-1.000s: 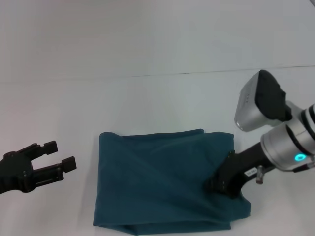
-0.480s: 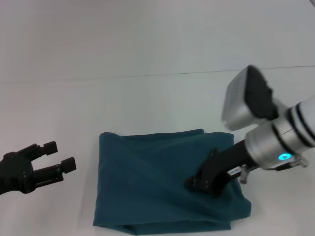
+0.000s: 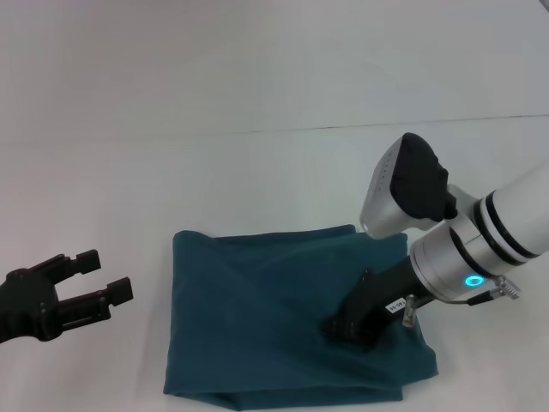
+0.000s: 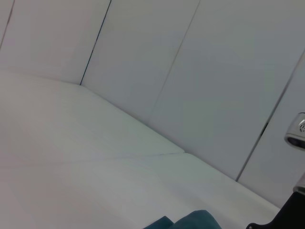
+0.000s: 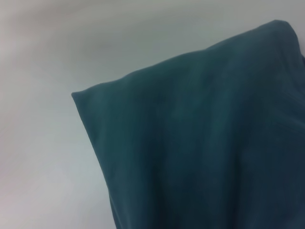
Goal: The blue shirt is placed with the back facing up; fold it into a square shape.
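A: Where's the blue shirt (image 3: 274,318)?
B: Folded into a rough rectangle w/ plain side up, flat on the white table (image 3: 257,180), near edge of scene, centre-right. Right wrist view shows one corner of it on the bare table.
A: Right gripper (image 3: 347,329)?
B: Down on the shirt's right part, tip pressed into the cloth w/ creases running from it. Jaws are closed, can't tell if they've got any fabric.
A: Left gripper (image 3: 101,279)?
B: Off to the left, clear of the shirt, above the table. Jaws spread wide, nothing between them. Its wrist cam only catches a far corner of the shirt.
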You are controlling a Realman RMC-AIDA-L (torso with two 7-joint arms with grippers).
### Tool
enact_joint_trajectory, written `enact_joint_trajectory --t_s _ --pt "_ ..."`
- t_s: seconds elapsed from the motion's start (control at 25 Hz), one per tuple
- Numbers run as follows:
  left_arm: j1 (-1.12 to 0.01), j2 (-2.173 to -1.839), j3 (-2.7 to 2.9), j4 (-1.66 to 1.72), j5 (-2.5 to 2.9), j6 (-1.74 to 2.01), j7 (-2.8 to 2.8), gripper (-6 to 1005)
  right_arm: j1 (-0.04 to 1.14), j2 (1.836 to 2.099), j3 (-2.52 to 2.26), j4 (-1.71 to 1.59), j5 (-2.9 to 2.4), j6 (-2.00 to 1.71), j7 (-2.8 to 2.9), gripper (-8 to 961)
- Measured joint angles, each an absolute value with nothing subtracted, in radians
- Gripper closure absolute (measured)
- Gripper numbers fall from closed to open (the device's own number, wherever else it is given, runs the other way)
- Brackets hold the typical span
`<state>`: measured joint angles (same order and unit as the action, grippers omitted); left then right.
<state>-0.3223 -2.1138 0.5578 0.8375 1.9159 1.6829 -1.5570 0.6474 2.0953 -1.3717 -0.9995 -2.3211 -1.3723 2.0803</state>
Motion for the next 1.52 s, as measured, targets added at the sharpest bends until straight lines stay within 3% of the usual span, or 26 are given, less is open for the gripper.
enact_joint_trajectory --t_s 0.2,0.84,1.2,1.52 --pt "-0.323 -2.114 0.556 0.836 1.916 1.690 -1.556 62 0.594 2.091 -1.311 -1.118 -2.293 -1.399 2.103 950" --pt "-0.336 -2.114 0.560 0.829 1.914 1.689 -1.555 62 0.611 2.093 -1.283 -1.036 -2.452 -1.280 2.198 893" --pt "-0.333 -2.107 0.551 0.828 1.908 1.729 -1.547 62 0.513 2.092 -1.148 -1.260 -2.255 -1.467 2.096 861" --pt "-0.360 -2.083 0.551 0.834 1.968 1.856 -1.515 62 0.427 2.089 -0.996 -1.263 -2.076 -1.676 1.873 833"
